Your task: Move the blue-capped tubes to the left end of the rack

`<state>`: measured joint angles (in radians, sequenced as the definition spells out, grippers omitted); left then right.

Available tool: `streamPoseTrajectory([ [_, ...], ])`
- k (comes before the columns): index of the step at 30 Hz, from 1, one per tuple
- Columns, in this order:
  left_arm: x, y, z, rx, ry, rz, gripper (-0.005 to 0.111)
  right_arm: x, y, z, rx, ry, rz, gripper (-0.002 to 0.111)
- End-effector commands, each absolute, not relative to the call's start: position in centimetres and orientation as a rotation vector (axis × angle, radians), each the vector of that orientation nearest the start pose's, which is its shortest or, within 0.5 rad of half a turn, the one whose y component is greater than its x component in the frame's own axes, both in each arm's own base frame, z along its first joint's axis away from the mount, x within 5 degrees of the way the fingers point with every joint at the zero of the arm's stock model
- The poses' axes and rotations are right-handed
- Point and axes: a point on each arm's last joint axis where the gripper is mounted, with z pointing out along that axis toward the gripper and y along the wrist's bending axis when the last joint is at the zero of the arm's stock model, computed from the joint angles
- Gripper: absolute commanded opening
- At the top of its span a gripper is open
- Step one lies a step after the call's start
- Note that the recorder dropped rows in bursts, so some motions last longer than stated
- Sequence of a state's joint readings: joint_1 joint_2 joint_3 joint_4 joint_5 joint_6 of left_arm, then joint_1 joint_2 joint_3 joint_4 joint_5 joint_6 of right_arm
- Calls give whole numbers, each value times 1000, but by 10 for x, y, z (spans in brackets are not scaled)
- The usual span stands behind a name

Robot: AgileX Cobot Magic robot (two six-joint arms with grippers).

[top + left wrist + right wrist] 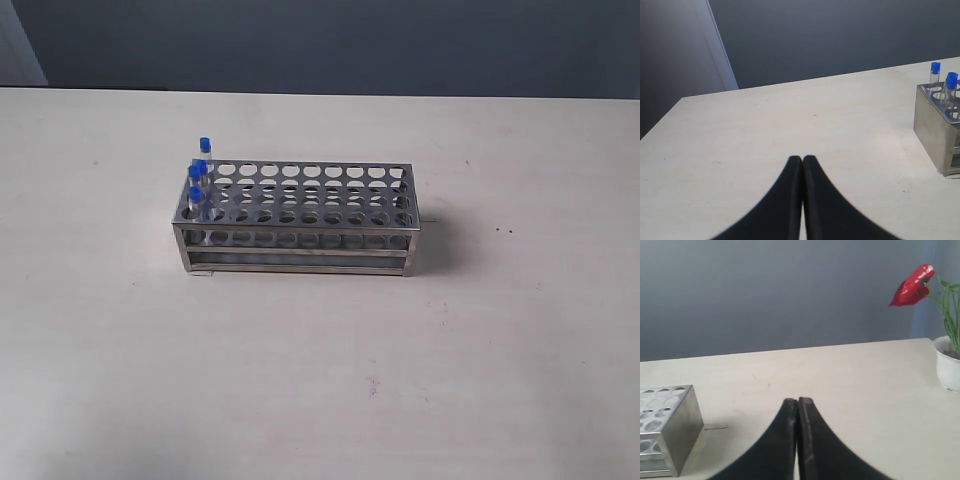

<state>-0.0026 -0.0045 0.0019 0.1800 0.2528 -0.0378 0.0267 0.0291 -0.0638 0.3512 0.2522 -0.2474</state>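
blue-capped clear slim tubes (197,170): upright in the leftmost holes, four caps countable
silver metal perforated rack (300,215): long axis left-right on pale table (300,380)
left gripper (802,158): fingers clenched, empty, apart from tubes, likely nearer arm
right gripper (798,400): clenched, empty, off the rack's opposite end

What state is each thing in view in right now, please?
blue-capped tubes: capped, upright in holes at the rack's left end.
rack: standing on the table, other holes empty.
left gripper: shut, holding nothing.
right gripper: shut, holding nothing.
potted plant: upright on the table.
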Motion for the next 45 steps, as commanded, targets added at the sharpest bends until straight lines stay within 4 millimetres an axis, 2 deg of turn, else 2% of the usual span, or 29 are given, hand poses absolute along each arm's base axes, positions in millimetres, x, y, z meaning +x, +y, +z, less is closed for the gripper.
streamPoseTrajectory([
  [1,55,3,192,90,1718,127,0,55,5,200,25,1700,119,0],
  [5,55,3,192,90,1718,127,0,55,4,191,43,1732,116,0],
  [23,55,3,192,90,1718,127,0,53,4,181,26,1841,85,0],
  [45,55,3,192,90,1718,127,0,53,5,181,48,1846,127,0],
])
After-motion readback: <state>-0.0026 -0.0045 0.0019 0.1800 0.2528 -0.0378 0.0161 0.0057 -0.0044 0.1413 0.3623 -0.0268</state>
